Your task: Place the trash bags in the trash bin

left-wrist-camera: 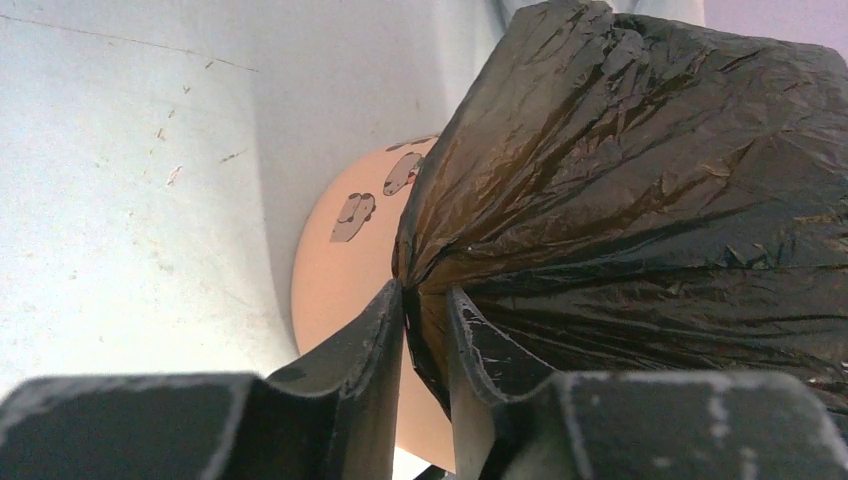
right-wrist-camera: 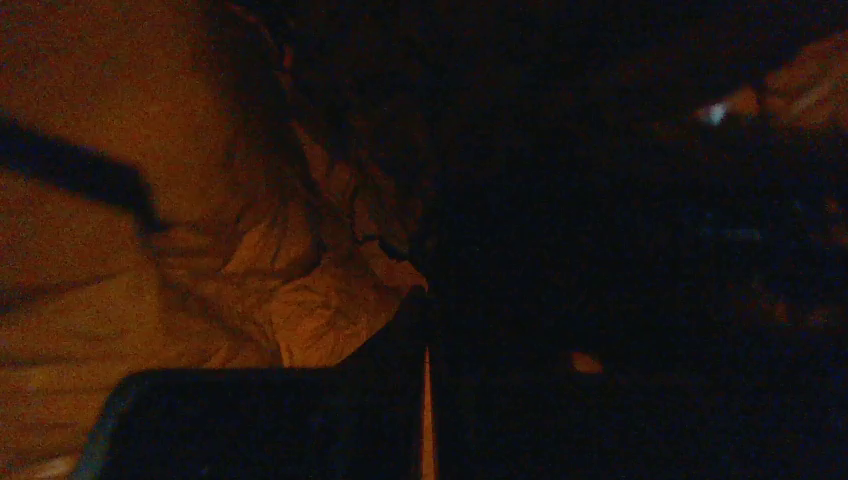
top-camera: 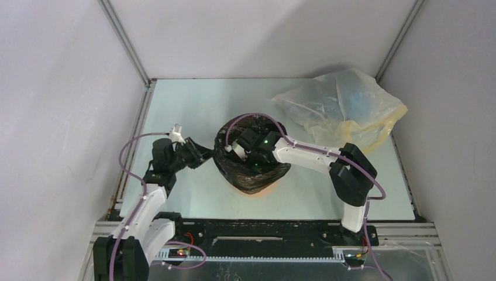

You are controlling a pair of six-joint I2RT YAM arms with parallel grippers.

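A crinkly, glossy black plastic trash bag (top-camera: 252, 177) drapes over the round orange plastic bin (left-wrist-camera: 338, 292), where the shut right gripper (top-camera: 240, 150), inside it, should press downward while the left gripper (left-wrist-camera: 425, 297), narrowly parted around a fold outside the bin's wall, grip uncertain, feeds slack.

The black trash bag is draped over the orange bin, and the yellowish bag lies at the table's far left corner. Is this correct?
No, the top view shows the translucent yellowish bag at the far right corner of the table. The black trash bag is draped over the orange bin.
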